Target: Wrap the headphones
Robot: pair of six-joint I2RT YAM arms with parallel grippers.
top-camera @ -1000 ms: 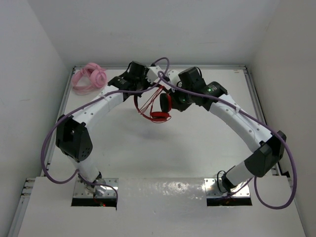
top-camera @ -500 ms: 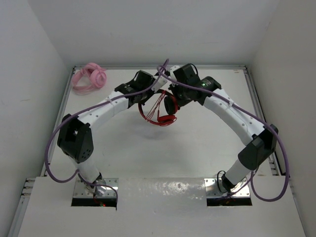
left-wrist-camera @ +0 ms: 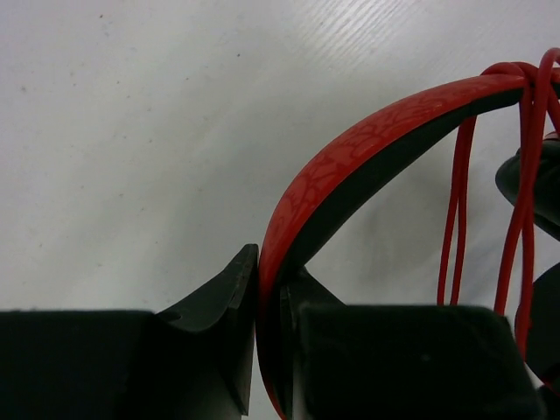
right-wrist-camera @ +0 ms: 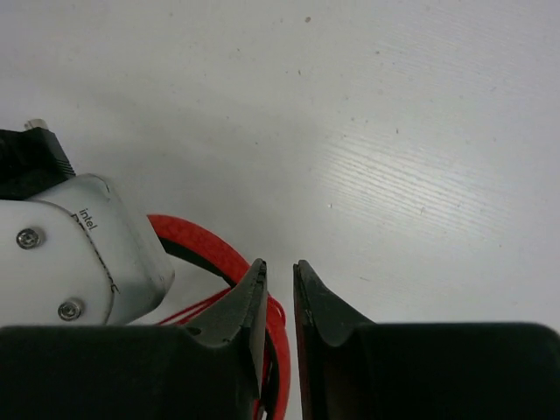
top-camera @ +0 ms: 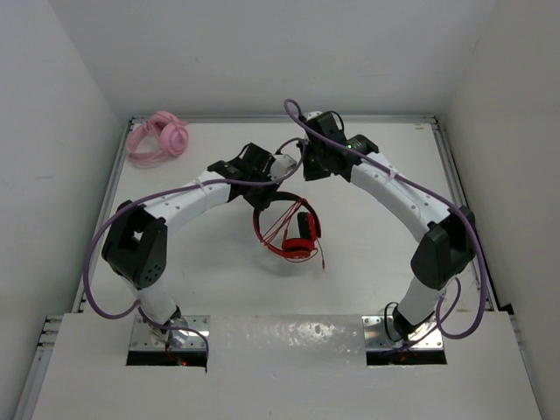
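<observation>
The red headphones (top-camera: 297,238) hang from my left gripper (top-camera: 278,185) above the middle of the table. The left gripper (left-wrist-camera: 271,271) is shut on the black-and-red headband (left-wrist-camera: 376,140). The thin red cable (left-wrist-camera: 455,219) is looped over the band in several strands, and a loose end (top-camera: 321,259) trails towards the near side. My right gripper (top-camera: 301,173) hovers just beyond the left one. Its jaws (right-wrist-camera: 280,271) stand a narrow gap apart with nothing between the tips. The headband (right-wrist-camera: 192,241) and cable loops show below and behind its left finger.
A pink coiled bundle (top-camera: 157,137) lies at the far left corner. The left wrist's white camera housing (right-wrist-camera: 79,254) sits close to the left of my right gripper. Raised table edges run along the left, far and right sides.
My left gripper has carried the headphones nearer and lower, so they now hang free. My right gripper has come off the earcup and drawn back towards the far side.
</observation>
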